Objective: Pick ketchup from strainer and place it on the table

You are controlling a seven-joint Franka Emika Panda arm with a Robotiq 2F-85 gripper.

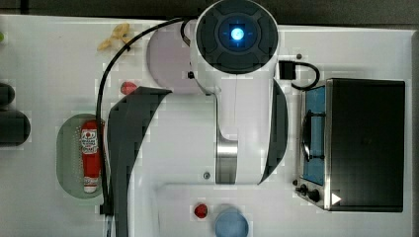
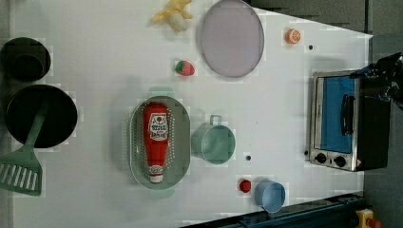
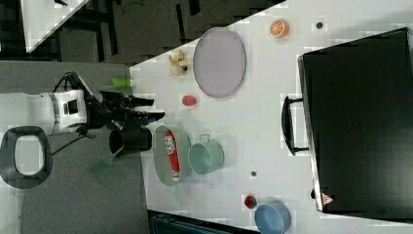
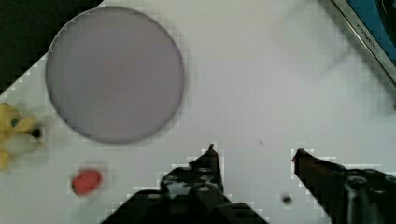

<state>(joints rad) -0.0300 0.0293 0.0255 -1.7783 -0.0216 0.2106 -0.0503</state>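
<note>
Top view: ketchup (image 1: 90, 155) lies lengthwise in the strainer (image 1: 66, 158), cap toward the top view's bottom; arm overhead, desk (image 1: 49, 64) white.

Left view: ketchup (image 2: 156, 140) flat in the strainer (image 2: 183, 142), green cup (image 2: 214, 142) just beside. Likely light, smooth, slightly squeezable plastic; best taken across the broad labelled body.

Right view: tool (image 3: 146, 109) well apart from the strainer (image 3: 160, 151), high above the desk.

Wrist view: tool (image 4: 254, 154) released, jaws spread, empty, above bare desk (image 4: 261, 84) near a lilac plate (image 4: 114, 74).
</note>
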